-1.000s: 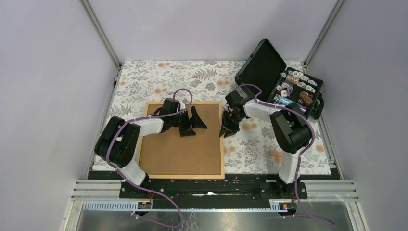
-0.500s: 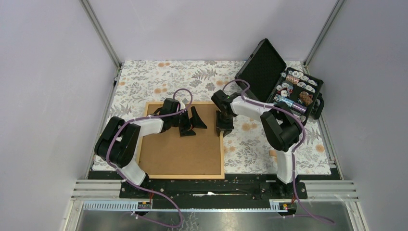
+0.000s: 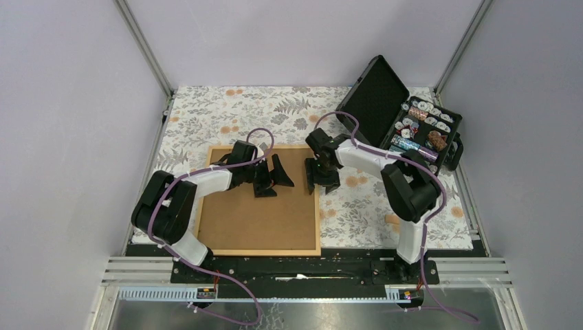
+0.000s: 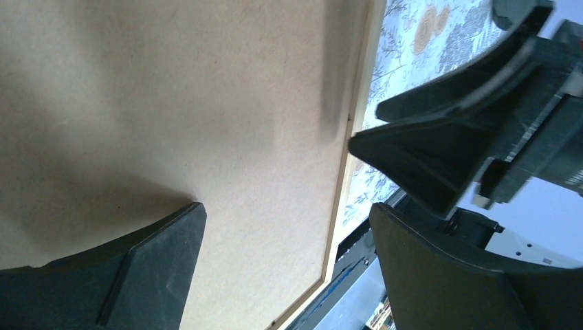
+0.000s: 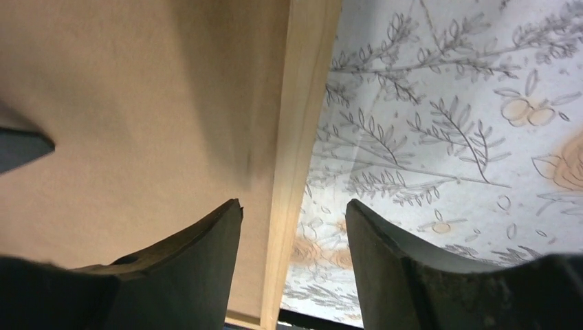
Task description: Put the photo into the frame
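Observation:
The frame (image 3: 319, 206) lies flat on the table, a thin light-wood rectangle filled by a plain brown backing board (image 3: 254, 220). The photo is hidden. My left gripper (image 3: 275, 179) hovers open over the board's far part; its wrist view shows wide-spread fingers (image 4: 144, 275) above the board (image 4: 172, 103), with the frame's rail (image 4: 344, 185) beyond. My right gripper (image 3: 322, 183) is open, its jaws standing either side of the frame's right rail (image 5: 302, 103), one finger (image 5: 199, 261) over the board and the other over the cloth. Neither holds anything.
A black hard case (image 3: 375, 96) stands open at the back right, its tray (image 3: 457, 130) full of small items. A floral tablecloth (image 3: 227, 110) covers the table. Walls and metal posts close in on three sides.
My right gripper has turned a little at the frame's right rail and opened wider. The left gripper has barely moved.

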Controlling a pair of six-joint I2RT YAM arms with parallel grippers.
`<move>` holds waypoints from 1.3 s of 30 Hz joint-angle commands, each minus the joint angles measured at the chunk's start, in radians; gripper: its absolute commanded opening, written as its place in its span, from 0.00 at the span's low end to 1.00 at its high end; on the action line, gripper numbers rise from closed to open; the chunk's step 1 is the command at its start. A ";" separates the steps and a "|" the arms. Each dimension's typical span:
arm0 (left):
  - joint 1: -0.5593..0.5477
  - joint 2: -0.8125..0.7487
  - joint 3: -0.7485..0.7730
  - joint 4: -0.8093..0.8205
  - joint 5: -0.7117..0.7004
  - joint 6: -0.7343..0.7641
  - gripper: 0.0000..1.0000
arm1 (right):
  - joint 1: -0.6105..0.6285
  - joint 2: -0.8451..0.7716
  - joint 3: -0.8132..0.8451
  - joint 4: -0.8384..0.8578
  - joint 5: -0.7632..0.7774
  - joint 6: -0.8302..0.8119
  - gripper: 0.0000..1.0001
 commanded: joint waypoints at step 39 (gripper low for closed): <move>0.333 -0.193 0.202 -0.416 -0.115 0.227 0.97 | -0.078 0.237 0.366 0.433 0.316 -1.043 0.27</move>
